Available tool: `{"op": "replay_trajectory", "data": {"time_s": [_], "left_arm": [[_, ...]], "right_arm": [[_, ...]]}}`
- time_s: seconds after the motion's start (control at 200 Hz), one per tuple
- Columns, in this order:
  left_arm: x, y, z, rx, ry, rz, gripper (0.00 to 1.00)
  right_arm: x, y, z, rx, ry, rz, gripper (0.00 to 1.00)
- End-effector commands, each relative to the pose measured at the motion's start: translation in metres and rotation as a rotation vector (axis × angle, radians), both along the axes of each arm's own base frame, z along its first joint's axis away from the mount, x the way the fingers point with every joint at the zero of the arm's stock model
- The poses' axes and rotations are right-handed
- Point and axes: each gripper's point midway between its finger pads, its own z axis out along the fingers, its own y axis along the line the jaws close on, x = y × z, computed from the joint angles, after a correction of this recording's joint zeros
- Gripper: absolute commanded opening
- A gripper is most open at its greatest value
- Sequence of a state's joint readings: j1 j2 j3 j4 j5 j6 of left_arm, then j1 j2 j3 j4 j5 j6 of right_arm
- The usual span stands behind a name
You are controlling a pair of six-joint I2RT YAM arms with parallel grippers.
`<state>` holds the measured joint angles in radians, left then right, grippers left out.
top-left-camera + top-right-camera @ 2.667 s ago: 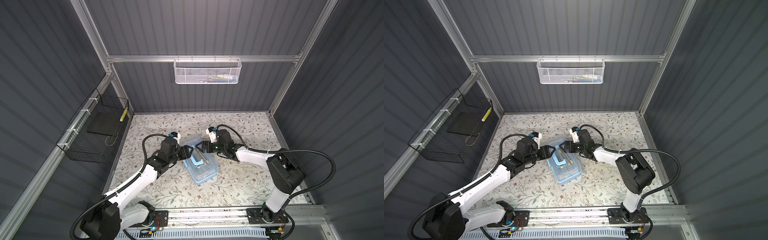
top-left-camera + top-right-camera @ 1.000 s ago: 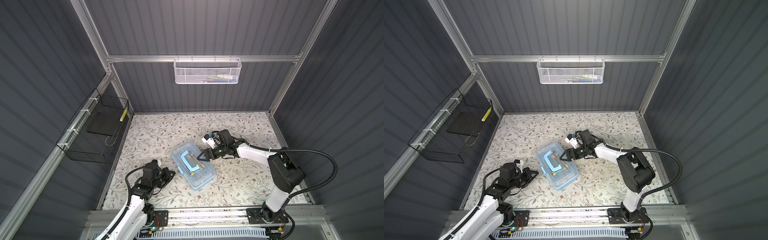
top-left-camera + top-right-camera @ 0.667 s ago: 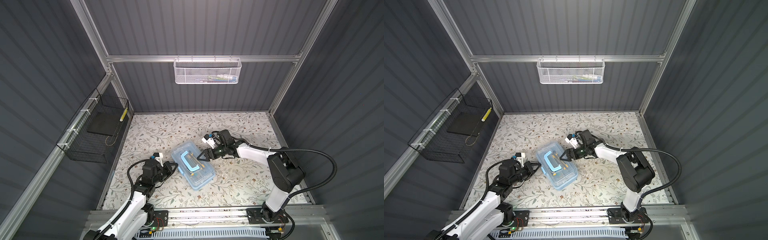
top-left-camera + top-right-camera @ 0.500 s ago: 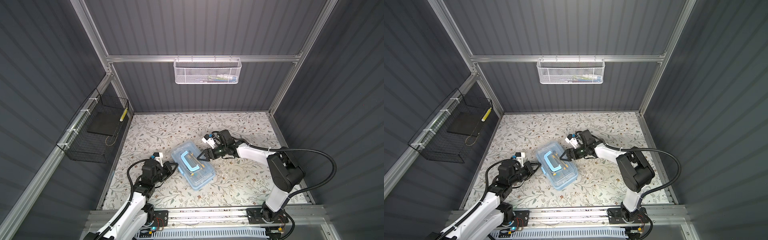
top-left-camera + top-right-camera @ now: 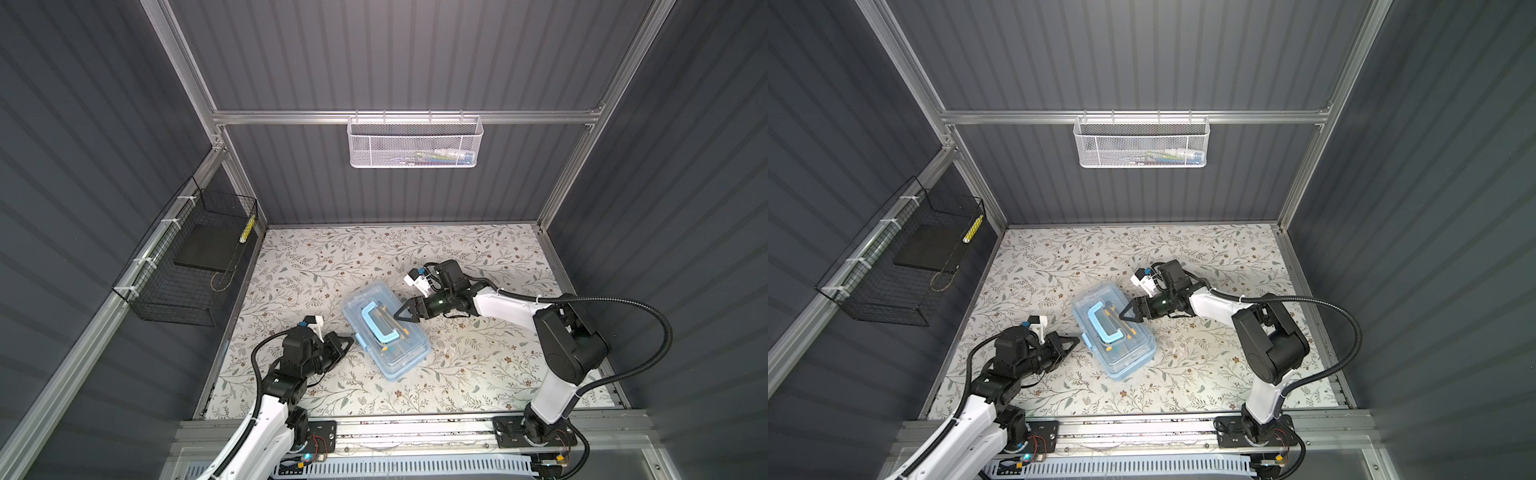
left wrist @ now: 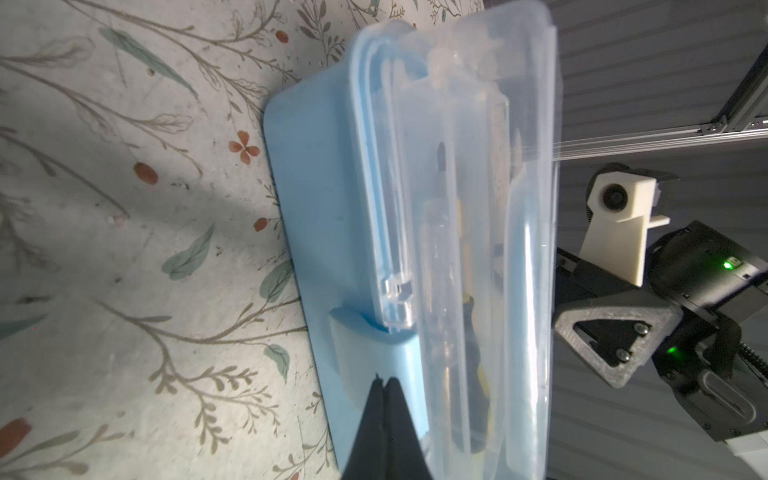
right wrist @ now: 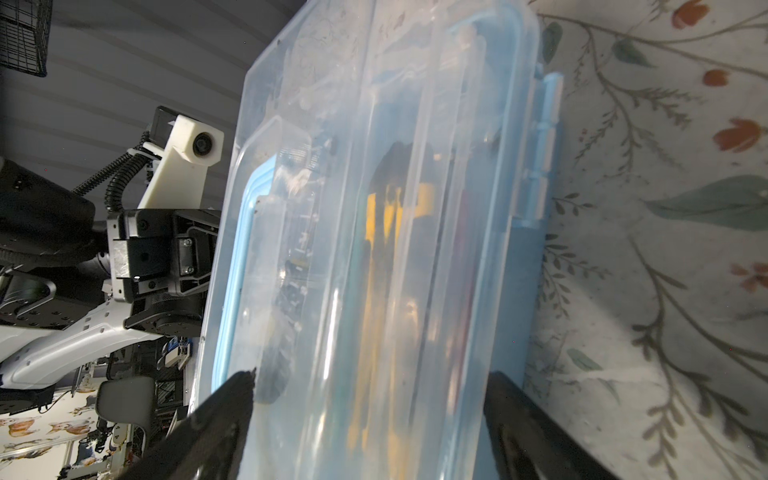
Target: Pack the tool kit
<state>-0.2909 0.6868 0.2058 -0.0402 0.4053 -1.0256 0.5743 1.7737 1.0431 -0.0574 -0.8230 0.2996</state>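
Note:
The tool kit [image 5: 399, 353] [image 5: 1125, 353], a light-blue box with its clear lid down and the pale-blue handle [image 5: 379, 328] lying flat, sits mid-floor. Yellow-and-black tools show through the lid [image 7: 386, 216]. My left gripper [image 5: 351, 340] [image 5: 1076, 340] is shut and empty. In the left wrist view its tip [image 6: 382, 380] is right at the blue latch [image 6: 374, 353]. My right gripper [image 5: 398, 316] [image 5: 1124, 315] is open on the far side. In the right wrist view it [image 7: 372, 386] straddles the box's hinge edge, one finger [image 7: 232, 399] over the lid, the other beside the base.
A white mesh basket [image 5: 415, 143] holding small items hangs on the back wall. A black wire basket [image 5: 183, 270] with a dark flat pad and a yellow item hangs on the left wall. The arms' rail [image 5: 415, 428] runs along the front edge.
My left gripper, now shut, has come down from above the box to the box's latch. The right arm and the box have not visibly moved in the last second.

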Motion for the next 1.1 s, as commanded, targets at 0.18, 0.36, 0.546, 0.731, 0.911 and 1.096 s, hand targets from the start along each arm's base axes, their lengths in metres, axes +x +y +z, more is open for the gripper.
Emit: {"op": "replay_trajectory", "data": {"time_s": [0.18, 0.36, 0.546, 0.731, 0.911, 1.096], "left_arm": [[0.016, -0.014, 0.015, -0.047, -0.044, -0.05, 0.0], [0.018, -0.015, 0.022, -0.059, -0.055, -0.054, 0.0], [0.02, -0.019, 0.028, -0.088, -0.066, -0.062, 0.0], [0.017, -0.027, 0.034, -0.107, -0.062, -0.083, 0.0], [0.005, -0.044, 0.026, -0.094, -0.053, -0.106, 0.0], [0.01, -0.056, 0.033, -0.077, -0.077, -0.134, 0.0]], "right_arm": [[-0.015, -0.01, -0.035, -0.096, 0.082, -0.016, 0.86], [-0.015, -0.01, -0.037, -0.1, 0.088, -0.018, 0.86], [-0.014, -0.01, -0.037, -0.103, 0.085, -0.023, 0.86], [-0.012, -0.01, -0.04, -0.109, 0.09, -0.033, 0.86], [-0.013, -0.008, -0.041, -0.112, 0.09, -0.03, 0.86], [-0.018, -0.005, -0.044, -0.132, 0.088, -0.012, 0.86]]}}
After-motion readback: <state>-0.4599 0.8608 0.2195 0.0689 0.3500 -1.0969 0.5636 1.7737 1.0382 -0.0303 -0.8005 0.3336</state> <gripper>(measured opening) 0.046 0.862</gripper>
